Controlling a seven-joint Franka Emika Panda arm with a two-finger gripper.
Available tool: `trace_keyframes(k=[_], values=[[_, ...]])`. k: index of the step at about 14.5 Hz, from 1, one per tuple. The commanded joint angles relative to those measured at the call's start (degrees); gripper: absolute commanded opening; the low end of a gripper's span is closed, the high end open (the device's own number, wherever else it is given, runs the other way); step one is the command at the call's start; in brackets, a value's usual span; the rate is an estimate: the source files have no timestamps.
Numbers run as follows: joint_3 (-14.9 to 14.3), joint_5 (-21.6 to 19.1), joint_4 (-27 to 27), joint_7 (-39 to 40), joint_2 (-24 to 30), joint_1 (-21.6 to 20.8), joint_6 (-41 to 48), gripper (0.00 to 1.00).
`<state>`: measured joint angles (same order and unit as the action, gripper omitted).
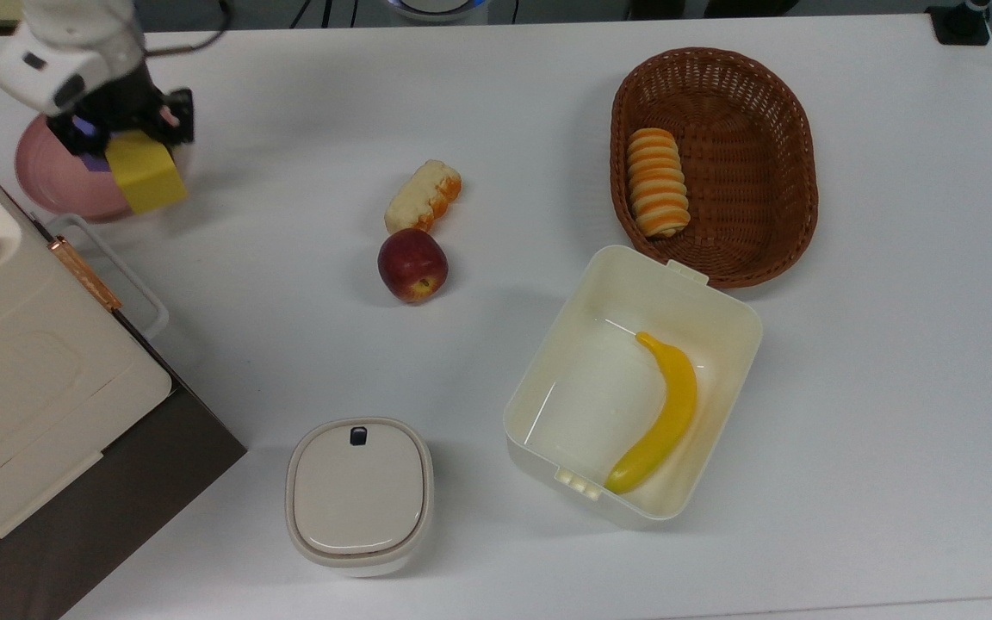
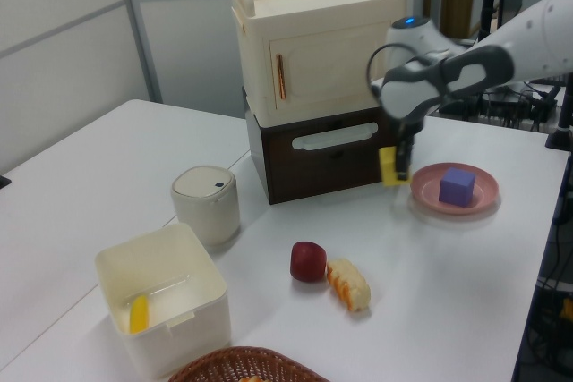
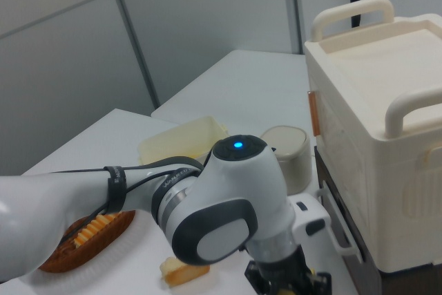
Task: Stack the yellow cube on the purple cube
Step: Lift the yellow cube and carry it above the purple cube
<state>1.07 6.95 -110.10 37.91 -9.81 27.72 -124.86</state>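
My gripper (image 1: pixel 130 142) is shut on the yellow cube (image 1: pixel 145 182) and holds it in the air at the top view's upper left. In the left view the yellow cube (image 2: pixel 388 167) hangs in the gripper (image 2: pixel 395 165) just left of the pink plate (image 2: pixel 425 187), higher than the purple cube (image 2: pixel 457 186) and apart from it. The purple cube sits upright in the middle of that plate. From above, the arm and the yellow cube cover most of the purple cube (image 1: pixel 93 160), leaving a sliver on the pink plate (image 1: pixel 52 185).
A cream cabinet (image 1: pixel 22 379) on a brown base stands close to the plate. Further along the table lie a red apple (image 1: pixel 412 264) and a bread piece (image 1: pixel 424 196). A brown basket (image 1: pixel 793 129), a white box (image 1: pixel 724 297) holding a banana (image 1: pixel 661 413) and a lidded pot (image 1: pixel 359 495) are further off.
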Motion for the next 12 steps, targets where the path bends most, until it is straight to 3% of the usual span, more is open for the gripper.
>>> trace_keyframes(k=[1, 8, 12], values=[[0.0, -0.3, -3.0, 6.3, 3.4, 3.7, 3.4, 0.39], [-0.5, -0.3, -1.8, 11.7, 2.2, 9.3, 4.0, 0.43], [-2.8, -2.3, -1.7, 11.8, 2.7, 10.0, 6.6, 0.48]])
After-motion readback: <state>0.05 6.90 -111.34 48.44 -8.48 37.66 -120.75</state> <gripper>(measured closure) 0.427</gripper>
